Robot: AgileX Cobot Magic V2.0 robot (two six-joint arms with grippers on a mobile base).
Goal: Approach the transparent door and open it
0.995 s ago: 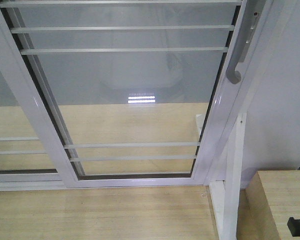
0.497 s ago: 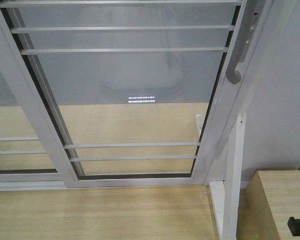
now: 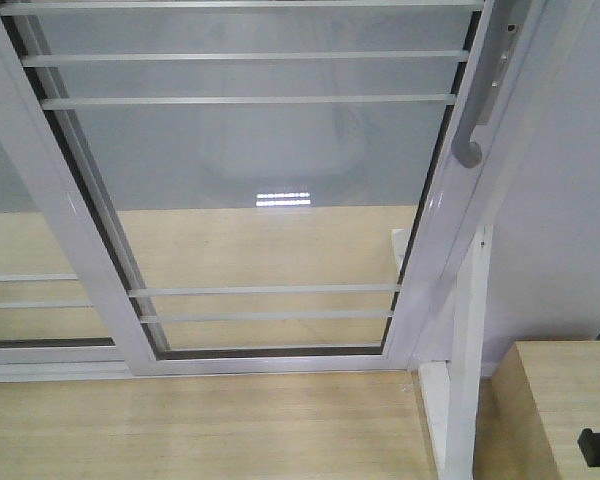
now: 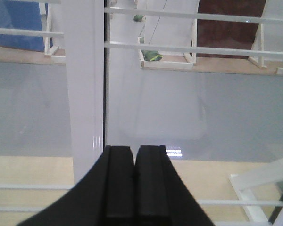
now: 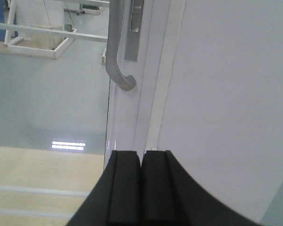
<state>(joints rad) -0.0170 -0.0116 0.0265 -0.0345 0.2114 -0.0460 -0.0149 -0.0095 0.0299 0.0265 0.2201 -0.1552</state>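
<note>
Front view: the transparent door (image 3: 250, 200) filled your frame, its grey handle (image 3: 475, 125) at upper right. Left wrist: your left gripper (image 4: 134, 188) faced the glass, jaws pressed together, empty. Right wrist: your right gripper (image 5: 141, 188) sat below the handle, jaws together, not touching it.

Nothing to read here: no lettering, labels, brand marks or numbers show on the transparent door (image 3: 250, 180), its frame or its grey handle (image 5: 115, 52).

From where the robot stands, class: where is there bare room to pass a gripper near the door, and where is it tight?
Free: the wood floor strip before the transparent door, and the plain glass left of the grey handle. Crowded: bottom right, where the white post stands beside the wooden box.
</note>
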